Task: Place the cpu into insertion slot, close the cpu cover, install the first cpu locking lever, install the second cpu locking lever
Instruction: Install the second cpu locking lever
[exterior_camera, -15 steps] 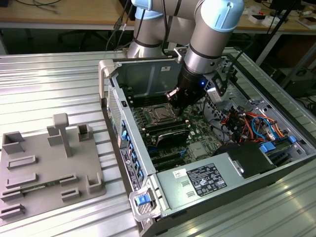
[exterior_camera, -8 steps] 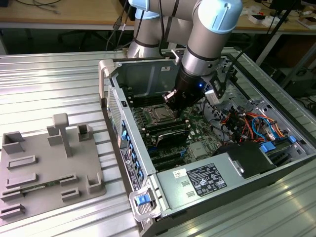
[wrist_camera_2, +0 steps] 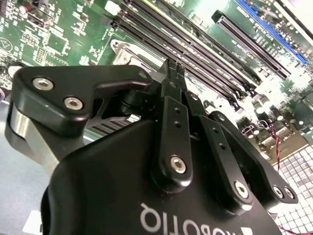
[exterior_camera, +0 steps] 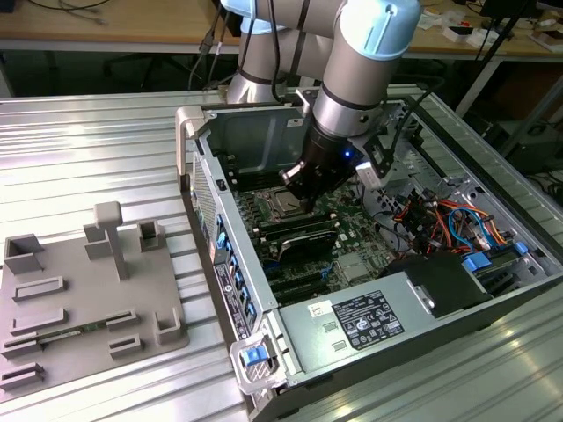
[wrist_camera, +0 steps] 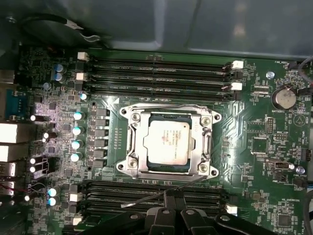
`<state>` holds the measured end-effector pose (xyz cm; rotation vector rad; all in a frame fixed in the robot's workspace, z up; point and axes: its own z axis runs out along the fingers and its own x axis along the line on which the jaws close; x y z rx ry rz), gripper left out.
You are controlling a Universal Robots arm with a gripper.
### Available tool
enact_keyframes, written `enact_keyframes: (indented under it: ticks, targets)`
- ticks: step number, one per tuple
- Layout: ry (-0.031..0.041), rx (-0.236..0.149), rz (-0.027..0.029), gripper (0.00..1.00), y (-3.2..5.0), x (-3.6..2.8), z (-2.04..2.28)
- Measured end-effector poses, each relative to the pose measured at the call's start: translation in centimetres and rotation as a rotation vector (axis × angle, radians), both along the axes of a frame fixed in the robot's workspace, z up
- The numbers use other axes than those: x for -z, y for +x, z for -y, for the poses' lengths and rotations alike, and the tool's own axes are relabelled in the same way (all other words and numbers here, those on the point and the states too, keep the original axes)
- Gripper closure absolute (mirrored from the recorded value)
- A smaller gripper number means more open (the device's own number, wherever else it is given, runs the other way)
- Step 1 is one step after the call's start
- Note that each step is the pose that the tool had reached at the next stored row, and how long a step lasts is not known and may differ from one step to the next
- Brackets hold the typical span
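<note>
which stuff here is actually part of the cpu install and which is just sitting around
Part of the job:
- cpu, seated in the insertion slot
- cpu cover, down around the chip
- gripper, fingers together beside the socket

Just lying about:
- memory slots
- grey fixture tray outside the case
- drive cables

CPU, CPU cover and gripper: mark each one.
cpu [wrist_camera: 167, 142], first wrist view, middle of its silver top.
cpu cover [wrist_camera: 136, 138], first wrist view, frame's side bar.
gripper [wrist_camera_2: 172, 65], second wrist view, between fingertips.

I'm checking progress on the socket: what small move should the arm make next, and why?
Likely press the locking lever down to latch. The cpu is seated, the cpu cover lies down over it, and the gripper, jaws shut, is at that raised lever.
</note>
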<state>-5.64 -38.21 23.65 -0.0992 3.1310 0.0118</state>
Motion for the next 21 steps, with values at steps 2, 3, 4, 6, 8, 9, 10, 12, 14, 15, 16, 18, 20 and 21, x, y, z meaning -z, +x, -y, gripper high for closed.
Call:
enact_keyframes:
  ticks: [2,3,4,6,8,9,10,12,14,15,16,18,20,21]
  targets:
    - [0.0000,0.000,-0.0026,0.89,-0.15,0.00,0.00]
    - [-0.0001,0.001,-0.0051,0.89,-0.20,0.00,0.00]
    - [0.0000,0.002,-0.0064,0.89,-0.23,0.01,-0.03]
    - [0.0000,0.013,-0.0073,0.89,-0.30,0.03,-0.15]
    - [0.0000,0.015,-0.0073,0.89,-0.30,0.03,-0.15]
    - [0.0001,0.015,-0.0073,0.89,-0.30,0.03,-0.15]
    - [0.0001,0.015,-0.0073,0.89,-0.30,0.03,-0.15]
    - [0.0001,0.015,-0.0073,0.89,-0.30,0.03,-0.15]
    - [0.0000,0.016,-0.0074,0.89,-0.30,0.03,-0.15]
    - [0.0000,0.019,-0.0074,0.89,-0.30,0.04,-0.16]
    - [0.0000,0.021,-0.0074,0.89,-0.30,0.04,-0.16]
    - [0.0001,0.029,-0.0074,0.89,-0.30,0.05,-0.29]
    - [0.0001,0.030,-0.0074,0.89,-0.29,0.04,-0.34]
    - [0.0002,0.030,-0.0073,0.89,-0.31,0.05,-0.35]
